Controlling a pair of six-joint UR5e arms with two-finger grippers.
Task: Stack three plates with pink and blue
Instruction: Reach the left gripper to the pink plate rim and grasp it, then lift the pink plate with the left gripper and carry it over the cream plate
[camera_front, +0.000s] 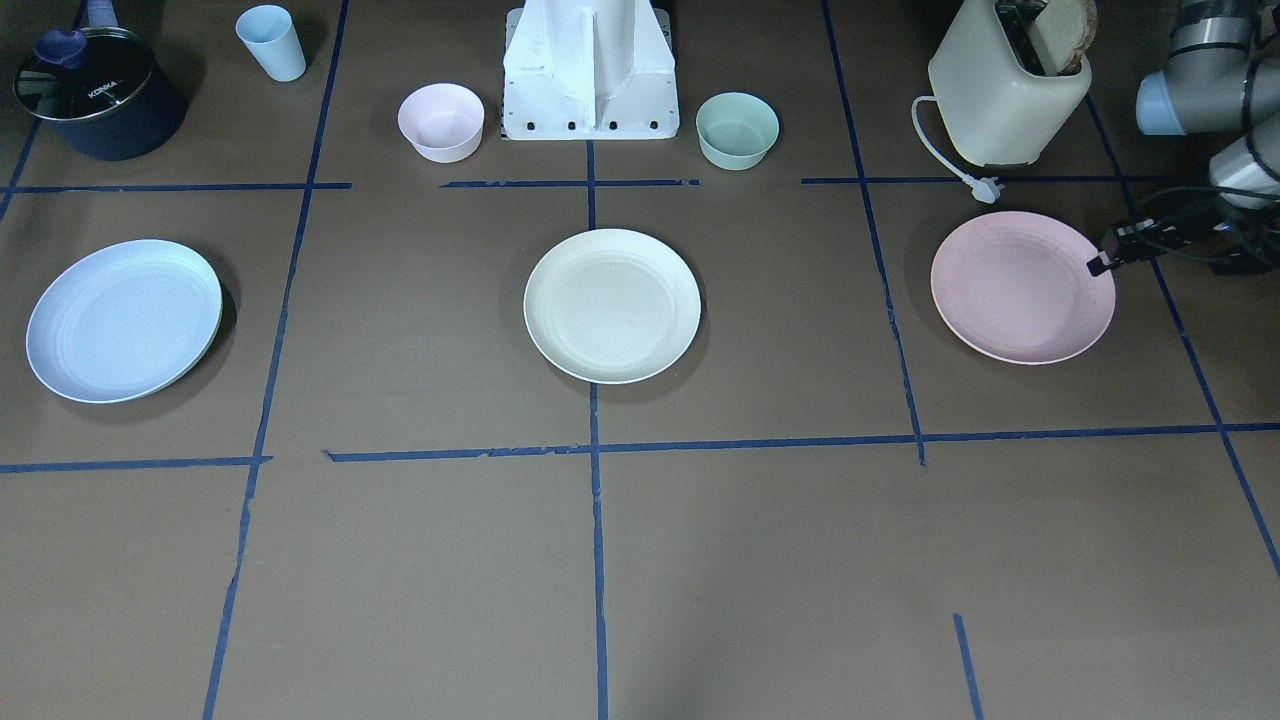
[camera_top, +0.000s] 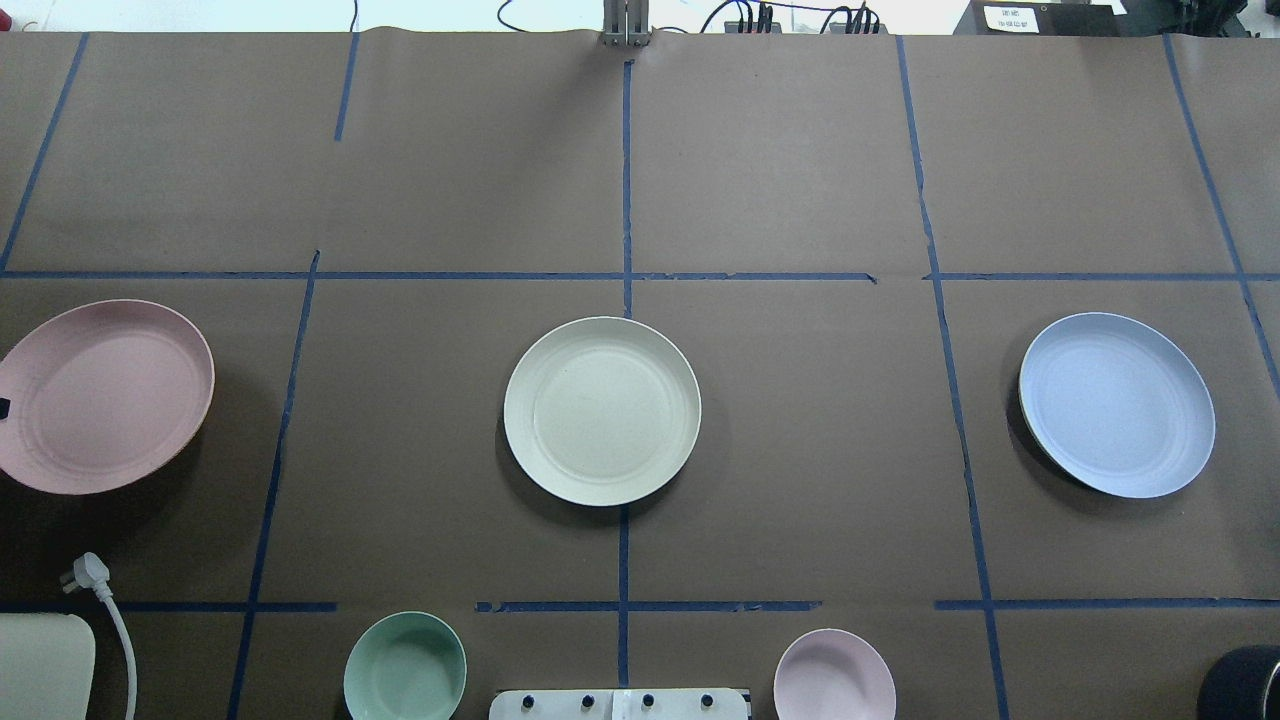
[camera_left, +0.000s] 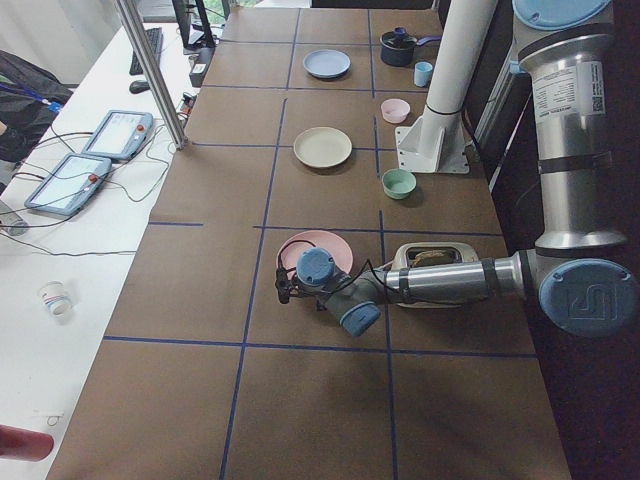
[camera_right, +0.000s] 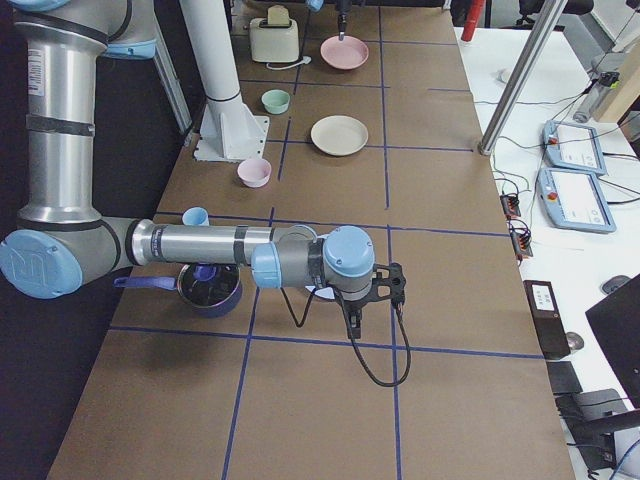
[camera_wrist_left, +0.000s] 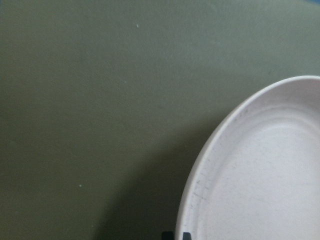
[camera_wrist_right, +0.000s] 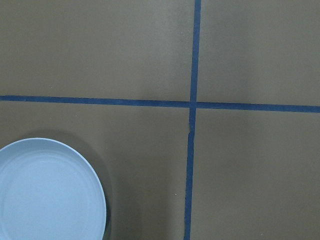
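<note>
**A:** Plates, where?

**B:** Three in a row across the front-facing view, well apart, nothing stacked. The blue plate (camera_front: 125, 320) is at left, the cream plate (camera_front: 612, 305) at centre and the pink plate (camera_front: 1022, 287) at right. The blue and cream plates lie on the table (camera_front: 760, 560); the pink one is held above it.

**A:** Why is the left arm so low at the right edge?

**B:** The left gripper (camera_front: 1102, 264) points mostly down, a little above the table, with its black tip at the pink plate's right rim. On a shallow plate lying flat, the rim is the only purchase, which I judge explains the low approach. In the left wrist view the rim curves through the lower right. Dark fingertips (camera_wrist_left: 168, 236) just show at the bottom edge beside it.

**A:** Fingers clamped on it?

**B:** Yes. The tip is at the rim, and the fingers are closed on it.

**A:** Right arm?

**B:** It shows only in the right-end view, as the near arm. The right gripper (camera_right: 370, 300) points down by the blue plate. Its wrist camera has that plate at lower left and a tape cross (camera_wrist_right: 191, 104) at centre, with no fingers in frame. I cannot tell how far the gripper is open.

**A:** Reading?

**B:** Early stage. The left arm holds the pink plate and the right arm stands by the blue one. The cream plate sits between them, so it is the likely base. That is a judgement only.
</note>
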